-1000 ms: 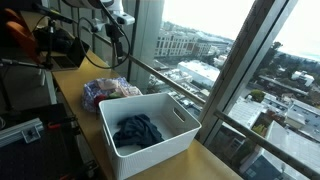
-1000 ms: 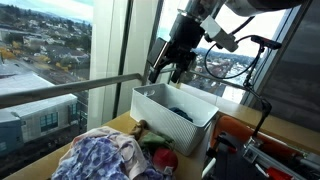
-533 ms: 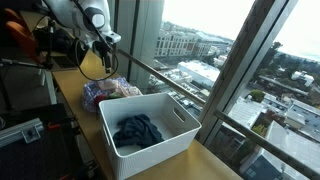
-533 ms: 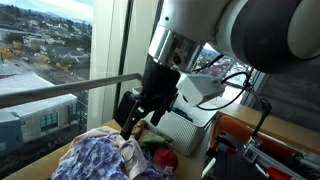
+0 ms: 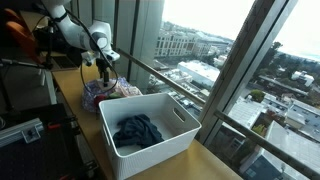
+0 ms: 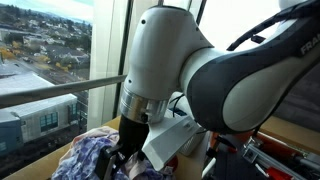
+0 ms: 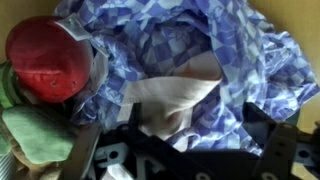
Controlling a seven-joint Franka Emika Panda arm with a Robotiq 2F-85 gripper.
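A tall window (image 5: 200, 60) looked out over city buildings far below, and a wooden bench (image 5: 215, 165) ran along it. In both exterior views the arm (image 6: 170, 80) reached down to a heap of laundry on the bench. Its pincer (image 5: 106, 80) hung right over the patterned cloth (image 5: 97, 95), a blue and purple fabric crumpled on top of the heap.

In the wrist view the pincer (image 7: 180, 142) stood wide. Its dark fingers (image 7: 88, 148) were spread far apart along the lower edge of the picture and gripped nothing. Between them lay a white cloth (image 7: 180, 95), tucked into the folds of the patterned cloth (image 7: 210, 40), which spread from twelve o'clock round to three o'clock. A rounded red object (image 7: 48, 58) sat at ten o'clock from the white cloth, just beside the patterned fabric. A pale green cloth (image 7: 35, 135) lay below it at eight o'clock, close to one finger. Whether the fingertips pressed into the fabric could not be told.

In an exterior view a white bin (image 5: 165, 150) stood on the bench at four o'clock from the heap, near it but apart. A dark blue garment (image 5: 137, 130) lay bunched on its floor. In an exterior view the bulk of the arm hid most of the bench, and only the patterned cloth (image 6: 88, 160) showed, at seven o'clock beneath it, with the pincer (image 6: 122, 158) just beside it.
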